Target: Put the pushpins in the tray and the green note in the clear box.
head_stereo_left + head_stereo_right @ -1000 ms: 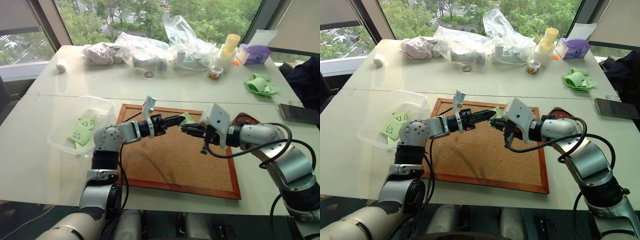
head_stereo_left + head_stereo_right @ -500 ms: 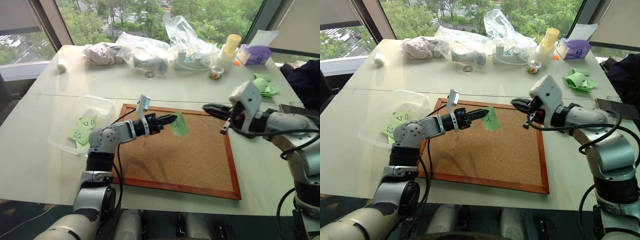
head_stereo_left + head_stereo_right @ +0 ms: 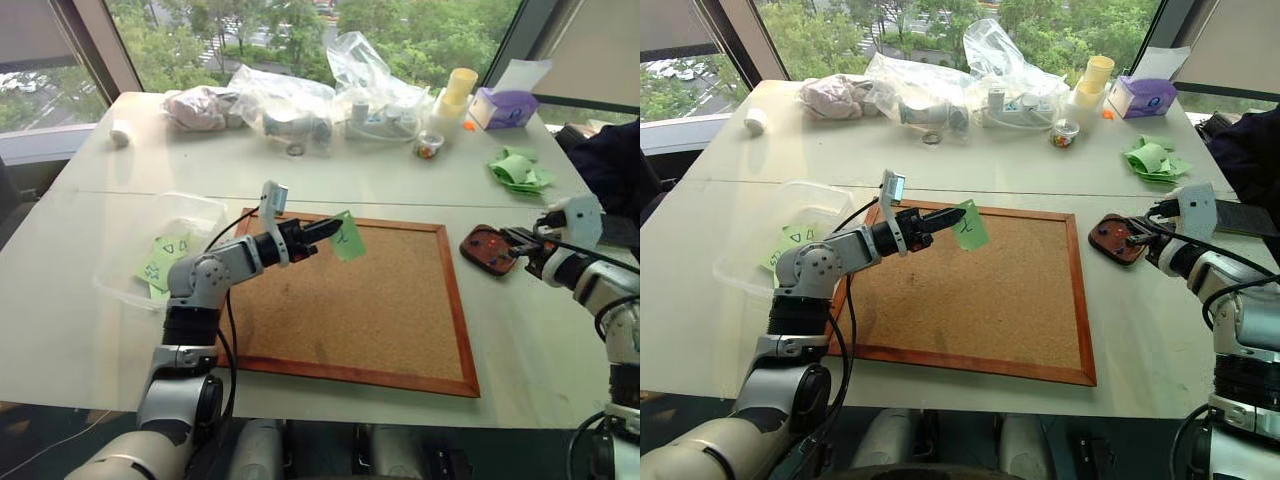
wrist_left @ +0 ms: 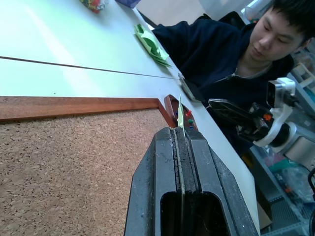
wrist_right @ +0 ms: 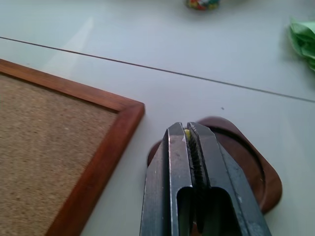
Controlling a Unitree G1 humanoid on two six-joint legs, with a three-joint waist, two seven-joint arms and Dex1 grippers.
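Head view: the left claw (image 3: 322, 231) is clamped on the green note (image 3: 346, 237), a thin paper square held above the corkboard (image 3: 350, 300), with the clear box (image 3: 190, 215) at its nine o'clock still waiting. The right claw (image 3: 516, 241) is pinched together over the glossy, shallow reddish-brown tray (image 3: 487, 249).

Left wrist view: the green note shows edge-on between shut black fingers (image 4: 162, 162).

Right wrist view: a yellowish speck between the tips may be a pushpin; I cannot tell. Dropping both remains.

corkboard (image 3: 350, 300) ctr | plastic bags (image 3: 300, 100) far edge | phone (image 3: 1245, 218)
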